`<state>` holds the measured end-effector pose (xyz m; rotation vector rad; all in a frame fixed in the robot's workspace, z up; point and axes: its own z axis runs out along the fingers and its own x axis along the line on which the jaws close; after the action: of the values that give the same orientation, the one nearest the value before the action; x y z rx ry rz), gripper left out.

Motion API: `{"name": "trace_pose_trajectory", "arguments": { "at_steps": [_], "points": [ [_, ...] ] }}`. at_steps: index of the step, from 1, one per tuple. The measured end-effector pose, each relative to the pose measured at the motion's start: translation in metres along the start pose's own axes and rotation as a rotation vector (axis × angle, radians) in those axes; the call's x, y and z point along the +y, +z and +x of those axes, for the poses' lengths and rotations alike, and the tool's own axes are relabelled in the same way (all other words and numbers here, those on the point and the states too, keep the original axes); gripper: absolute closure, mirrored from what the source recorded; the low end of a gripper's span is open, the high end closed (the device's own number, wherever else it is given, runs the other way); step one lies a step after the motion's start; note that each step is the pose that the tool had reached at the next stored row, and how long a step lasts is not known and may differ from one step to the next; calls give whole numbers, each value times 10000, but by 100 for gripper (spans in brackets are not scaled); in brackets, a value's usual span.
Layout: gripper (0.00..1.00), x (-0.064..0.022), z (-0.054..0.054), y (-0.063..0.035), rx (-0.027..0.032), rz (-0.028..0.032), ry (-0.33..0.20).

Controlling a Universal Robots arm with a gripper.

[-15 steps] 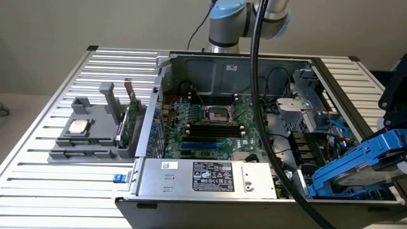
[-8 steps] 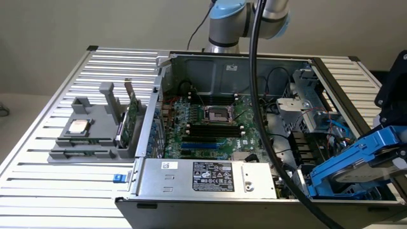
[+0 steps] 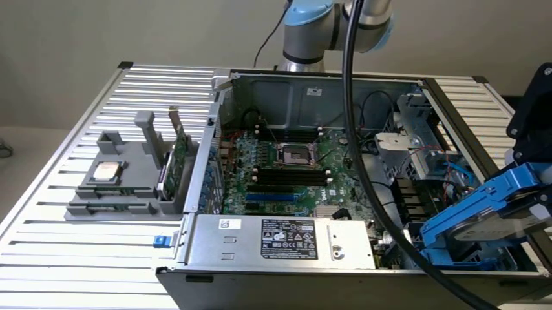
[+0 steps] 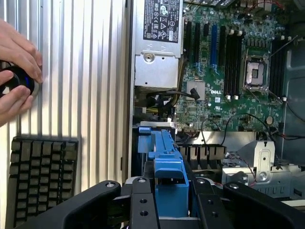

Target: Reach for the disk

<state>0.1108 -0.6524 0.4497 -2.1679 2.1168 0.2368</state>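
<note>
Your reach looks finished: the claw [image 4: 171,210] is opening at the 1 disk [image 4: 167,162], its blue rail between the 2 fingers [image 4: 143,205] and tilted out of the 1 case [image 3: 302,97]. Any move now calls for a steady claw, because cables [image 4: 171,98] crowd just ahead. Off to the claw's side are 1 keyboard [image 4: 43,181] and a person's 2 hands [image 4: 19,52].

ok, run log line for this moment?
gripper: opening at disk | disk: tilted, at open case corner | side: exterior view's right
</note>
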Motion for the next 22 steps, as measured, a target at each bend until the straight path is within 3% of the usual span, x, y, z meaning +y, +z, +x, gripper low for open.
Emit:
{"name": "trace_pose_trajectory", "arguments": {
  "at_steps": [5,11,14,16,19,22],
  "points": [
    [67,-2,-5,18,108,-45,12],
    [67,-6,-102,54,162,-64,17],
    [67,-7,-124,63,193,-108,28],
    [67,-11,-125,61,194,-188,52],
    [67,-17,-130,29,186,-386,117],
    [67,-28,-139,-20,179,-536,170]
  ]
}}
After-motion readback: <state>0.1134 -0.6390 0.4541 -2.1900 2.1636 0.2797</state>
